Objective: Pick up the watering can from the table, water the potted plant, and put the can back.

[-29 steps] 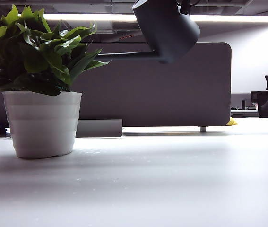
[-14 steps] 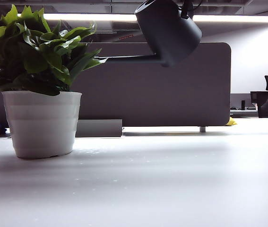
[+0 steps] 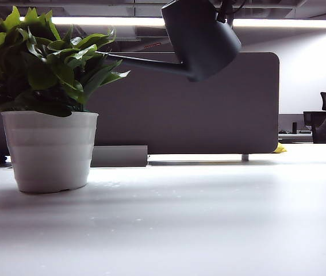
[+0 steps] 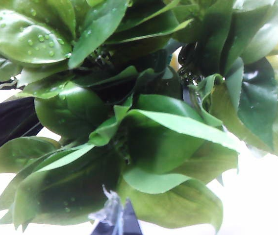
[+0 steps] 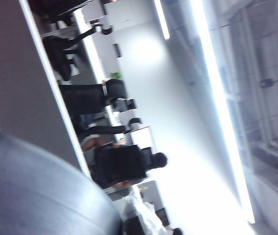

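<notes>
While it hung high above the table (image 3: pixel 197 224), the watering can (image 3: pixel 202 35) sat tilted in the exterior view, its dark tapered body up near the ceiling lights and its long thin spout running out to the left and slightly upward, with the tip reaching in among the upper leaves of the potted plant (image 3: pixel 48 103). That plant stood in its white ribbed pot on the left side of the white tabletop, well below the can's body. From the right wrist view the can's rounded grey side (image 5: pixel 36 191) filled the near corner, blurred; the right gripper's fingers could not be seen there, though its jaws were closed nearly as far as they go, and what they had hold of could not be told. The left gripper (image 4: pixel 114 223) hovered just beside the foliage, only dark tips showing against wet, droplet-speckled leaves (image 4: pixel 143 127), and it was fully closed on nothing. Behind stood a dark grey divider panel (image 3: pixel 208 115).
</notes>
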Robot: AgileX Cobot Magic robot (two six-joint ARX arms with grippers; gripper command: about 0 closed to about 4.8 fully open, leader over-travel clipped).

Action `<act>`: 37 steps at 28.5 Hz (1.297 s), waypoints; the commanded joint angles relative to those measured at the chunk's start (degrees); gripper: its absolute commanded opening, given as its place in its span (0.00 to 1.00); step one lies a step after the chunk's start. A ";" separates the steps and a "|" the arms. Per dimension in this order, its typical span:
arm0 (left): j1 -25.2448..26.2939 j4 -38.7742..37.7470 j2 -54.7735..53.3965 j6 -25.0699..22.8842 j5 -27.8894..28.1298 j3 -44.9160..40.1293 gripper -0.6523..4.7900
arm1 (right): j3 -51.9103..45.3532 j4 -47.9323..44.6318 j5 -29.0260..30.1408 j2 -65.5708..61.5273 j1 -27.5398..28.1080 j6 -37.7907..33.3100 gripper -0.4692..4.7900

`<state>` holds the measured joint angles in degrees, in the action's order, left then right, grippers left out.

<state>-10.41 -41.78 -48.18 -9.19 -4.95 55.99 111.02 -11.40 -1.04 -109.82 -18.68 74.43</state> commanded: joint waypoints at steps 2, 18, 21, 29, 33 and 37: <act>0.04 0.72 0.24 0.20 -0.24 0.68 0.11 | 1.31 -1.18 -0.52 5.29 1.46 -15.45 0.08; -14.14 2.43 2.36 2.38 -0.15 10.03 0.11 | -7.80 18.62 3.08 27.10 5.75 -62.03 0.08; -17.35 2.71 2.29 2.58 -0.07 10.03 0.11 | -14.69 18.43 3.04 31.74 5.75 -62.05 0.08; -24.30 4.22 1.97 5.20 -0.24 10.03 0.11 | -39.08 15.39 -0.50 45.55 5.73 -62.29 0.08; -28.46 4.15 1.03 5.14 -0.20 10.01 0.11 | -51.04 11.21 -2.82 51.71 5.73 -62.20 0.08; -32.15 4.17 -1.70 5.14 -0.15 10.03 0.11 | -60.37 3.89 -4.44 53.90 5.75 -61.57 0.08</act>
<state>-41.30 -38.35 -48.77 -4.21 -4.93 65.76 51.81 5.45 -5.39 -56.93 -12.88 15.31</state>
